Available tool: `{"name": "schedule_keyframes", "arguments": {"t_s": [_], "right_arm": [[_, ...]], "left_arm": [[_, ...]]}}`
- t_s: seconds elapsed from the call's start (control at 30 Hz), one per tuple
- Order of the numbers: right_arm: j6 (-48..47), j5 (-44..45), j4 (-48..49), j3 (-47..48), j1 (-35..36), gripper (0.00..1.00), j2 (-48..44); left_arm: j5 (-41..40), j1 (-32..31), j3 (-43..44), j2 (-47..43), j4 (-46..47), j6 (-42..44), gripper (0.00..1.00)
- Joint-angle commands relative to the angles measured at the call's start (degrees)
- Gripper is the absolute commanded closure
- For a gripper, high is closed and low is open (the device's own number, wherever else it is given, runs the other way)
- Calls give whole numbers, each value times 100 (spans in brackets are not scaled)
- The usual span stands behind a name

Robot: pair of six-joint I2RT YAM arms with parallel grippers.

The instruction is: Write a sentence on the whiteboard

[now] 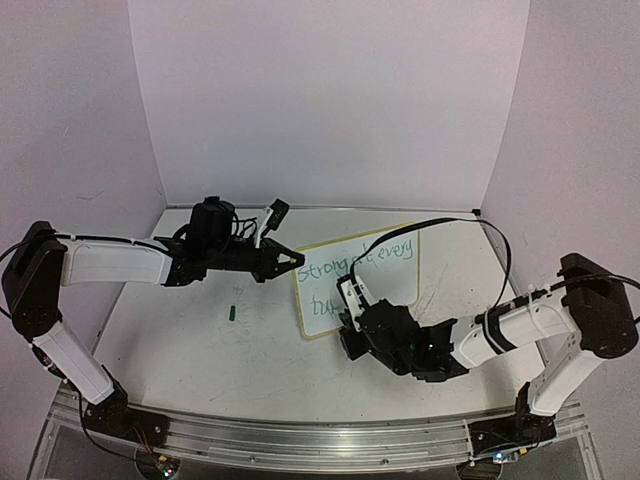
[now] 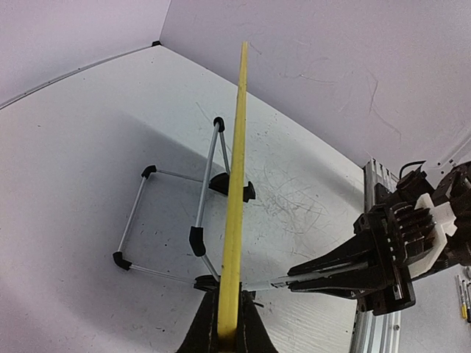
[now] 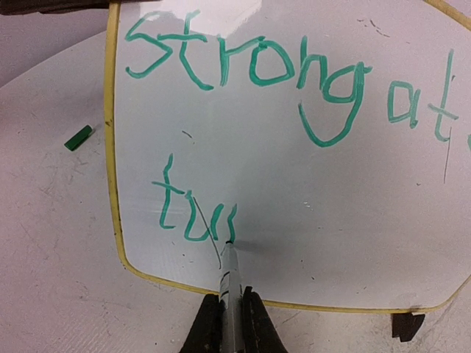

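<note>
Whiteboard [image 1: 385,285]: right of bench centre, nearer the back edge, leaning back with its face toward the arms; thin yellow frame [image 3: 112,147], rounded corners, black clip foot [image 3: 408,325] under the lower right corner.
Sentence [image 3: 254,70]: green handwriting in two lines; top line readable as "strong at every"; second line so far "tu" plus a partial stroke, low on the left of the white face.
Left gripper [image 2: 228,332]: clenched on the frame near the upper left corner, one finger on each side, edge-on in the wrist view.
Right gripper [image 3: 232,318]: clamped around the marker, just in front of the bottom edge.
Marker [image 3: 228,283]: barrel between the right fingers, tip touching the white face at the end of the second line.
Cap [image 1: 232,313]: small green piece lying on the bench, left of the whiteboard and apart from it.
Stand [image 2: 200,206]: thin wire legs with black tips, on the bench behind the whiteboard; contact with it not discernible.
Cable [image 1: 440,222]: black, arching over the top right corner toward the right arm.
Bench [image 1: 200,360]: white, faint scribble marks near the stand.
</note>
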Motion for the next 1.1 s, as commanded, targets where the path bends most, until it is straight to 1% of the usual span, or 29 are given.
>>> {"name": "schedule_keyframes", "arguments": {"t_s": [0.0, 0.73, 0.9, 1.07], "right_arm": [[-112, 348, 266, 248, -101, 100, -253], [-79, 449, 319, 66, -164, 100, -469], [-117, 28, 394, -193, -163, 100, -717], [-56, 19, 415, -265, -164, 100, -659]], "left_arm": [[-194, 15, 198, -270, 16, 105, 100], [-212, 15, 204, -280, 7, 115, 100], [-210, 14, 204, -260, 7, 116, 100], [-207, 15, 204, -260, 7, 116, 100]]}}
